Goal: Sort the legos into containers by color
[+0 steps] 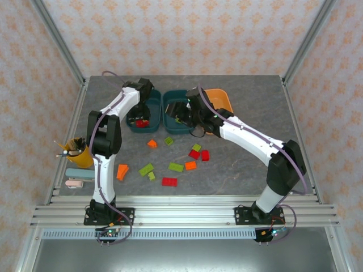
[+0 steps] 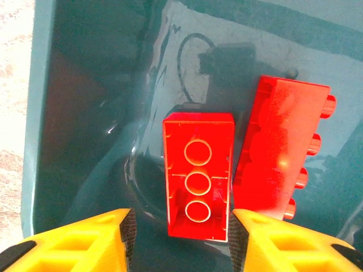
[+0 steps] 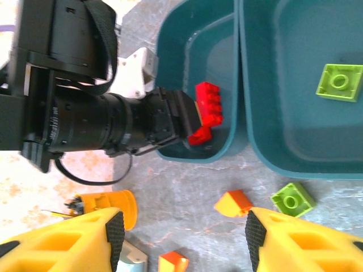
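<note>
Top external view first: my left claw [image 1: 139,120] hangs in the left teal tub [image 1: 156,107] and my right claw [image 1: 182,116] is at the middle teal tub [image 1: 170,129], with the orange tub [image 1: 222,97] just beyond. Loose legos lie scattered on the worktop [image 1: 238,170] nearer the bases, among them a loose red brick [image 1: 169,181] and a loose green brick [image 1: 175,167].

Left wrist: the yellow fingers [image 2: 74,243] stand apart on either side of an upturned red brick [image 2: 198,175] resting on the tub floor. As far as I can tell they are not clamped on it. A second red brick [image 2: 281,147] lies on its side just beside it.

Right wrist: my right claw is spread wide and carries nothing. A sorted green brick [image 3: 340,82] sits in the middle tub, and an orange wedge brick [image 3: 232,203] lies on the worktop just outside.

I judge these bricks to be light, rigid and glossy, so they are likely to slip. I'd pinch them across the flat long walls, not the studs.
</note>
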### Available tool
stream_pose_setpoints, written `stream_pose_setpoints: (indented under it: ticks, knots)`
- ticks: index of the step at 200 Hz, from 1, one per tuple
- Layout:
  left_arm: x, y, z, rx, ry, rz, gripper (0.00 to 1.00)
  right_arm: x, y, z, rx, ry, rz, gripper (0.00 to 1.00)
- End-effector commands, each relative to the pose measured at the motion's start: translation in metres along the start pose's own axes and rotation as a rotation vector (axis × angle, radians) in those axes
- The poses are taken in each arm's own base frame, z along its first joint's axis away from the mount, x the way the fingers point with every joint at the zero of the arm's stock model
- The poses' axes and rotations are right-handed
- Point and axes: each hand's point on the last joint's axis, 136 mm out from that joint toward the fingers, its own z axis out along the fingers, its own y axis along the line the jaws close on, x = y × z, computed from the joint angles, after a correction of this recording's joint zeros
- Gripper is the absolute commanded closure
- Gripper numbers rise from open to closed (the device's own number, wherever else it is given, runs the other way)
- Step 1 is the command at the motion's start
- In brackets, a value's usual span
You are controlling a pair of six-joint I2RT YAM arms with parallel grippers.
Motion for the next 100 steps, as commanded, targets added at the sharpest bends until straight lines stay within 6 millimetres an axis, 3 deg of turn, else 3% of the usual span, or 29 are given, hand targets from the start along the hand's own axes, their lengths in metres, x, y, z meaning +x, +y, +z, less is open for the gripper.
stream_pose_setpoints:
  ticks: [1,40,46,76,100]
  knots:
    - [-0.009,0.007,-0.042,0.042,-0.062,-0.028,0.48,-0.003,-0.007,-0.016,0.071,-0.018,-0.074,0.40]
    - [-0.003,0.014,-0.107,0.157,-0.178,-0.099,0.38,0.024,-0.035,-0.019,0.271,0.052,-0.177,0.40]
    - [0.001,0.016,-0.125,0.197,-0.212,-0.124,0.37,0.031,-0.035,-0.017,0.292,0.066,-0.202,0.40]
    - [0.042,0.025,-0.161,0.338,-0.280,-0.183,0.29,0.071,-0.041,0.006,0.357,0.144,-0.337,0.40]
    - [0.086,0.039,-0.169,0.427,-0.293,-0.240,0.26,0.092,-0.061,0.027,0.451,0.239,-0.395,0.38]
